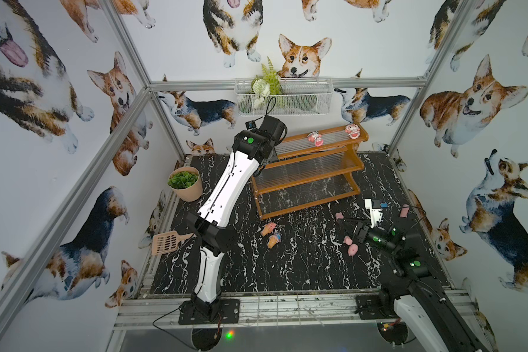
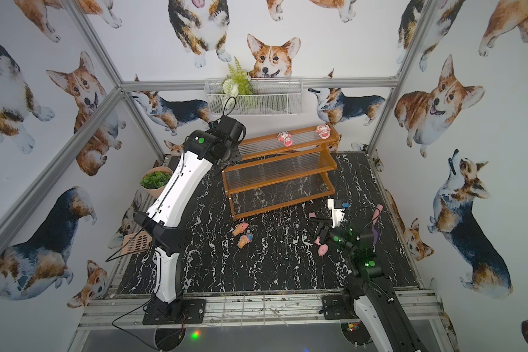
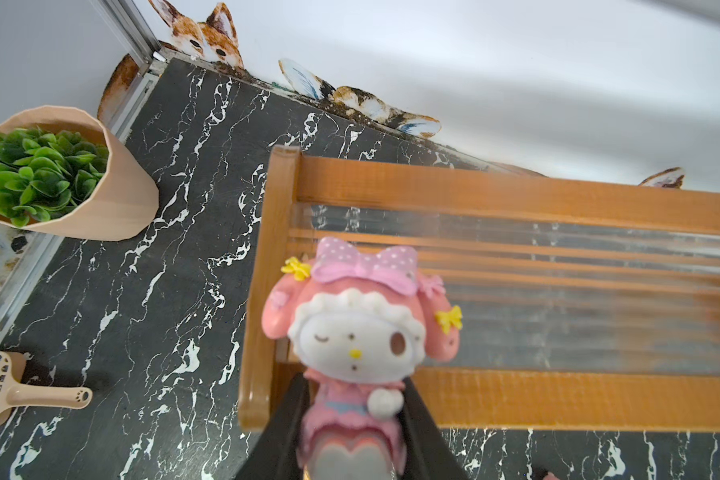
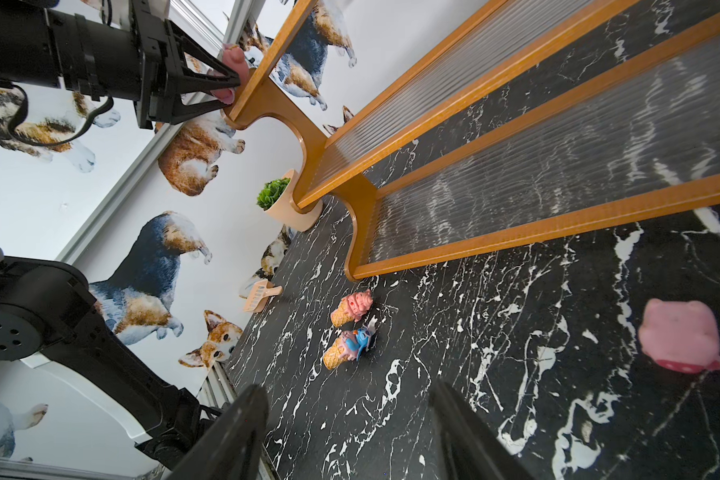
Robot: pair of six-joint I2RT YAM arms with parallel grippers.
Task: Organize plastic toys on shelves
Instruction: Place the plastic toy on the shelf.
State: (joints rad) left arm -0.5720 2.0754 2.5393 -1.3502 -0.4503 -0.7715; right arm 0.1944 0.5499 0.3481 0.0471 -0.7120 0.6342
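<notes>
My left gripper [image 3: 354, 399] is shut on a pink-and-white doll figurine [image 3: 358, 340], held upright over the left end of the shelves' top tier [image 3: 558, 203]. The left arm hides this doll in both top views. Two more dolls [image 1: 314, 138] [image 1: 352, 131] stand on the top tier of the shelves [image 1: 305, 179]. Two ice-cream cones [image 1: 268, 228] [image 1: 274, 239] lie on the table in front of the rack. My right gripper [image 4: 350, 415] hangs open and empty low over the table, among three pink pigs [image 1: 339, 215] [image 1: 347, 240] [image 1: 352, 250].
A potted plant [image 1: 185, 183] and a beige slotted scoop [image 1: 168, 242] sit on the table's left side. On the back wall hangs a white wire basket [image 1: 284, 96]. A purple scoop with a pink handle [image 2: 378, 210] lies by the right wall.
</notes>
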